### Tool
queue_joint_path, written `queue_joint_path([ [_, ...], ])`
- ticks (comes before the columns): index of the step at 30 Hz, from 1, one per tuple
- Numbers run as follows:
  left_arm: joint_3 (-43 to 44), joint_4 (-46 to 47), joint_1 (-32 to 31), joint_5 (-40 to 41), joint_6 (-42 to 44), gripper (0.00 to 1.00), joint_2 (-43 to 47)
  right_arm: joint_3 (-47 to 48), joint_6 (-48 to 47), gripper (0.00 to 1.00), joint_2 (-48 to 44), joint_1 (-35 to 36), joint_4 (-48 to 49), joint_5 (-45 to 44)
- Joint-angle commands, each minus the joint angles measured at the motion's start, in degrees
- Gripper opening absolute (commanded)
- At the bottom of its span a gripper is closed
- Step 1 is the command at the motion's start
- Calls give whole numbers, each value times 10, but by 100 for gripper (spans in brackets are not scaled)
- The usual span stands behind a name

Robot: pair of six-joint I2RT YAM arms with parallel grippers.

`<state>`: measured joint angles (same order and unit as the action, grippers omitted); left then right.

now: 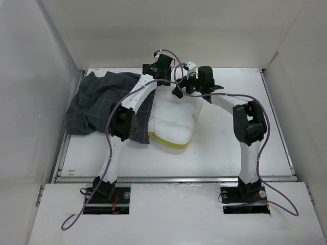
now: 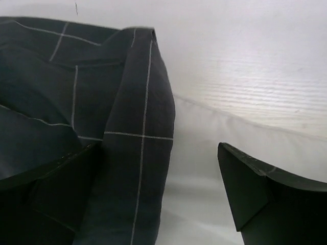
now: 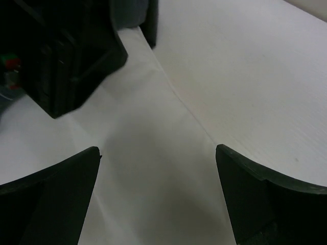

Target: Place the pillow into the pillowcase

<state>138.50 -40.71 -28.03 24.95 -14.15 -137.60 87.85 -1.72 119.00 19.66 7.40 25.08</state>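
- Looking first at the left gripper (image 2: 158, 204), I saw its fingers spread wide, with a fold of the pillowcase (image 2: 56, 81) standing between them, against the left finger (image 2: 46, 194), but not pinched.
- The right gripper (image 3: 158, 196) was also spread apart and held nothing. It hovered over the bare white of the pillow (image 3: 133, 168), just beside the left claw.
- From above, both claws sat at the far end of the pillow, the left arm reaching across to it. The left was the nearer to the cloth edge.
- The pillow lay mid-table (image 1: 235, 148), its yellow piped edge (image 1: 171, 143) facing the arm bases. I judged its long axis to run near to far, though its left side was hidden under cloth.
- The pillowcase spread away to the left of the claws, bunched toward the far-left corner. Its long axis ran roughly left to right.
- I judged that its opening faced right, toward the pillow, and lapped only over the pillow's left flank. Most of the pillow was outside.
- The coming move, as I judged it, depended on the left claw closing on that fold and drawing it rightward.
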Motion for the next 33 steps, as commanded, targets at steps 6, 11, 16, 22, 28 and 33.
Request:
queue_joint_path([
  [6,-9,16,51,24,28,80,11,152,-80,100,95,23,-110,109],
  [11,-17,16,63,-10,41,20,-10,152,-88,60,95,28,-135,119],
  [16,-11,41,50,-86,69,0,6,143,-125,0,96,34,-179,154],
  [22,-5,79,-15,-146,104,0,101,-22,-96,0,-52,56,24,147],
  [28,-41,84,-133,-183,170,0,194,-170,55,0,-206,57,257,176],
  [33,-72,66,-202,-224,171,0,229,-285,144,0,-280,57,418,140],
])
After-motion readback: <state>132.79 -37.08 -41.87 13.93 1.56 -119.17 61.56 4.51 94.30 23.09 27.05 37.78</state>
